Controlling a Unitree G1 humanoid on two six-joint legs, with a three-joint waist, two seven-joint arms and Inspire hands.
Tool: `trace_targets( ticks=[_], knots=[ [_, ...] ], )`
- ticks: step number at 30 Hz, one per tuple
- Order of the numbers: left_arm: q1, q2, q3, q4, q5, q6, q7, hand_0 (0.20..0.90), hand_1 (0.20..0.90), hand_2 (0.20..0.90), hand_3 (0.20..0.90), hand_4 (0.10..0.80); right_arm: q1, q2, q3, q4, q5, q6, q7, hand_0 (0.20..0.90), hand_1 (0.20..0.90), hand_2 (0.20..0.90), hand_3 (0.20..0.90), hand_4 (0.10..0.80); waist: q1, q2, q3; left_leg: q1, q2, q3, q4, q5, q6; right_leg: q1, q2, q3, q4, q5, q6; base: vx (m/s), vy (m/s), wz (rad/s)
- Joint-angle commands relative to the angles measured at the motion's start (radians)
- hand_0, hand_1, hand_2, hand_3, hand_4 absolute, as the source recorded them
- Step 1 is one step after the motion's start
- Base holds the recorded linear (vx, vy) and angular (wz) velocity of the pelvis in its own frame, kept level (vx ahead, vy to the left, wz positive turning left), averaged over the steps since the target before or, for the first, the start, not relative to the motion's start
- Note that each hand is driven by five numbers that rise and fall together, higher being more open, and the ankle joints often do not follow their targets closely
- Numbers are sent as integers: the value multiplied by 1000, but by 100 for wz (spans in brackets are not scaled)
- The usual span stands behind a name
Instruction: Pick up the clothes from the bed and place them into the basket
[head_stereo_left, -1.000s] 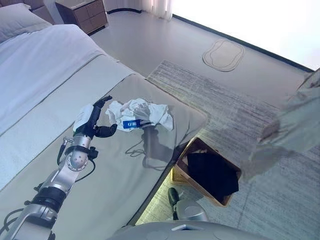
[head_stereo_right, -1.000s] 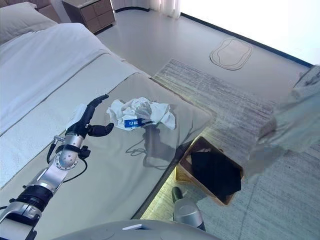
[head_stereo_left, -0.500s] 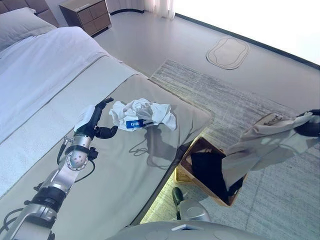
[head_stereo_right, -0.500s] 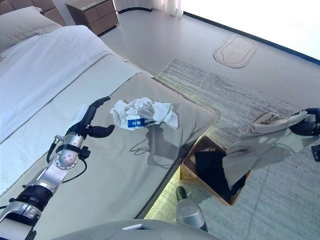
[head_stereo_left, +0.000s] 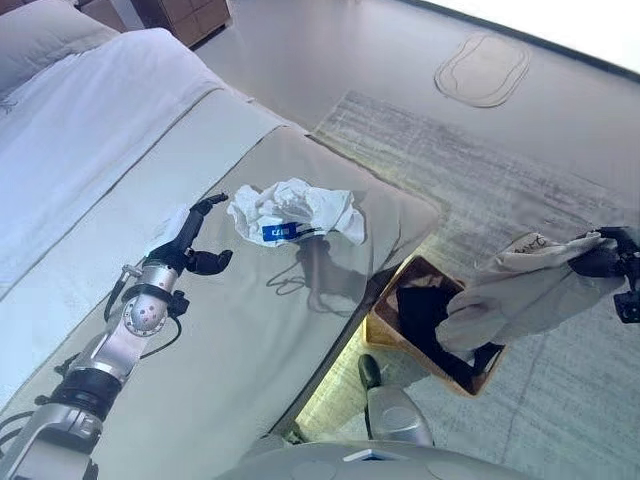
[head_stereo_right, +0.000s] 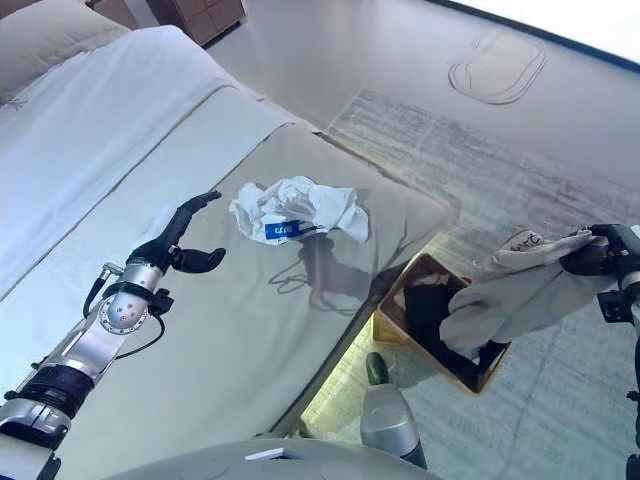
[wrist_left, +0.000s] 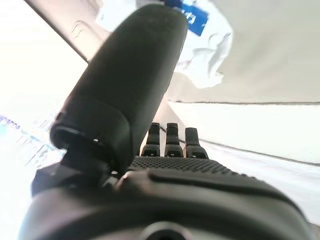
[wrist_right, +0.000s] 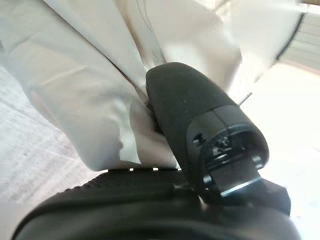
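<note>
My right hand (head_stereo_left: 603, 260) is shut on a pale grey garment (head_stereo_left: 520, 295) and holds it over the floor, its lower end hanging into the wicker basket (head_stereo_left: 388, 318) beside the bed. The basket holds dark clothes (head_stereo_left: 430, 315). In the right wrist view the thumb (wrist_right: 195, 110) presses into the pale cloth (wrist_right: 90, 90). A crumpled white garment with a blue label (head_stereo_left: 295, 212) lies on the bed (head_stereo_left: 250, 330) near its corner. My left hand (head_stereo_left: 190, 245) is open above the bed, just left of the white garment, which also shows in the left wrist view (wrist_left: 210, 45).
The basket stands on a grey rug (head_stereo_left: 520, 170) against the bed's side. A pillow (head_stereo_left: 40, 25) and a white sheet (head_stereo_left: 90, 110) lie at the bed's head. A wooden nightstand (head_stereo_left: 195, 10) stands at the far left. An oval mat (head_stereo_left: 482, 68) lies on the floor.
My right hand has brought the pale garment down and left until its end hangs into the basket. The camera has shifted. My left hand has stayed in place.
</note>
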Motion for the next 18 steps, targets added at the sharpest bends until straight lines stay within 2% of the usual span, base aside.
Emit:
trace_targets(
  ticks=[1, 11, 12, 13, 14, 18],
  knots=[
    [-117, 42, 13, -109, -45, -57, 58, 900, 900, 900, 900, 800, -144, -67, -1, 1, -3, -74, -38, 300, 300, 300, 200, 100, 10, -24, -44, -29, 44, -61, 233, -184, 34, -77, -76, -53, 158, -46, 72, -56, 33, 4],
    [-188, -4, -59, -116, -40, -38, 102, 900, 900, 900, 900, 800, -234, -61, 114, 129, -20, -106, -34, 300, 300, 300, 200, 100, 4, 39, 9, -56, 26, -74, 249, -179, 24, -92, -102, -39, 167, -55, 67, -33, 46, 0],
    [-192, -5, -64, -116, -43, -35, 106, 900, 900, 900, 900, 800, -236, -58, 120, 137, -26, -110, -42, 401, 401, 401, 318, 218, 4, 43, 11, -57, 24, -75, 248, -177, 23, -92, -104, -40, 167, -55, 66, -13, 31, 0],
    [-194, -5, -66, -115, -45, -33, 107, 900, 900, 900, 900, 800, -237, -55, 123, 139, -30, -113, -49, 836, 836, 836, 826, 726, 5, 45, 12, -58, 23, -76, 247, -176, 23, -91, -105, -40, 167, -56, 66, 0, 0, 0],
    [-196, -4, -67, -119, -50, -30, 107, 900, 900, 900, 900, 800, -242, -57, 124, 143, -35, -113, -55, 900, 900, 900, 900, 800, 6, 48, 14, -58, 21, -77, 246, -176, 23, -91, -106, -42, 166, -57, 66, -34, 34, 2],
    [-196, -8, -68, -121, -52, -27, 121, 900, 900, 900, 900, 800, -244, -49, 129, 138, -44, -114, -74, 900, 900, 900, 900, 800, 6, 62, 28, -64, 16, -82, 237, -168, 20, -95, -113, -47, 167, -57, 67, -41, 42, 2]
  ],
)
